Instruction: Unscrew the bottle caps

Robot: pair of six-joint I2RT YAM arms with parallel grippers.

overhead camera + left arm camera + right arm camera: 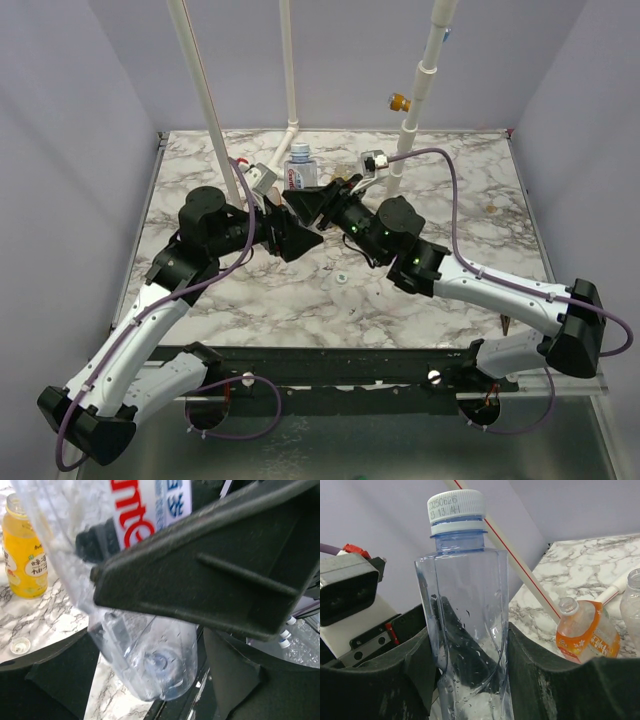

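— How are the two arms placed?
— Both reach in from the near edge and bend towards each other, meeting at the far middle of the marble table (500,240). The left gripper (280,205) and the right gripper (300,198) come at the clear blue-labelled bottle (300,172) from opposite sides, just near of the white pipe frame (289,80).
— Are they holding it?
— Only the right one is. The right wrist camera shows its black fingers (550,680) pressed on either side of the upright bottle's body, below the white cap (456,507), which sits on the neck. The left wrist camera shows its own fingers still wide open around the bottle's base.
— What does one camera catch that the other misses?
— Only the left wrist view has the yellow-orange bottle (22,550) standing on the marble, with a loose cap (20,645) lying near it. Only the right wrist view has the squat orange bottle (587,635), its neck open, and a small clear bottle (632,600) just beside it
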